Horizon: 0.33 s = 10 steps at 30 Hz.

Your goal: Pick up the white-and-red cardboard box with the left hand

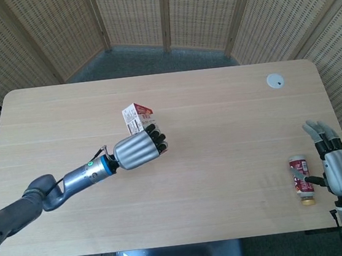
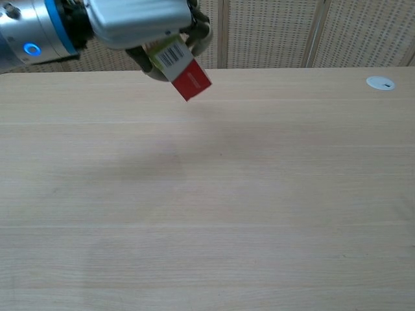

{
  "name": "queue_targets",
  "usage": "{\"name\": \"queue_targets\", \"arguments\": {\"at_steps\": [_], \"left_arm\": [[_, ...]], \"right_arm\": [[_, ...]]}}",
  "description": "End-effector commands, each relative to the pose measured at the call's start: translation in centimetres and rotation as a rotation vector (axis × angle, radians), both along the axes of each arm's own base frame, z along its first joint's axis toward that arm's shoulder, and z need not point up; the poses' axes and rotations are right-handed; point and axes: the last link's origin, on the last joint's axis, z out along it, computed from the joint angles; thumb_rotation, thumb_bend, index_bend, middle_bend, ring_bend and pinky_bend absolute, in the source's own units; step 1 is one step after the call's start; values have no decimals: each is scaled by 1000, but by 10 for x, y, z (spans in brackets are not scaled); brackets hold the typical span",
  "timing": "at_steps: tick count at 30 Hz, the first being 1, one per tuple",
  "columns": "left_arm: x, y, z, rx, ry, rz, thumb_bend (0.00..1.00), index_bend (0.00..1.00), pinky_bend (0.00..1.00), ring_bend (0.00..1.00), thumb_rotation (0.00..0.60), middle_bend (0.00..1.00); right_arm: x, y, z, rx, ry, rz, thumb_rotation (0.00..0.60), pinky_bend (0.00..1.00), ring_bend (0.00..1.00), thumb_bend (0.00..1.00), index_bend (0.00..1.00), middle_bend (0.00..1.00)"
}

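Observation:
My left hand [image 1: 139,150] grips the white-and-red cardboard box [image 1: 135,117] and holds it tilted, well above the table. In the chest view the same left hand [image 2: 139,23] is at the top left, with the box [image 2: 181,68] hanging from under its fingers, barcode and red end showing. My right hand [image 1: 338,161] stands at the table's right front edge, fingers straight and apart, holding nothing. It does not appear in the chest view.
A small red-and-white bottle [image 1: 302,180] lies on the wooden table [image 1: 221,134] just left of my right hand. A white round disc [image 1: 275,80] sits at the far right of the table, also visible as the disc [image 2: 380,82] in the chest view.

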Motion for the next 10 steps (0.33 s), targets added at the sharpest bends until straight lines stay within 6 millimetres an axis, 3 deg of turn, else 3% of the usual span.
{"name": "queue_targets", "arguments": {"at_steps": [1, 10], "left_arm": [[-5, -9, 55, 111, 12, 15, 129, 850, 857, 671, 600, 750], [-10, -19, 85, 154, 13, 33, 130, 847, 857, 671, 600, 745]], "right_arm": [[1, 1, 0, 2, -1, 2, 600, 119, 0, 0, 95, 91], [5, 1, -4, 10, -5, 13, 600, 119, 0, 0, 99, 94]]}}
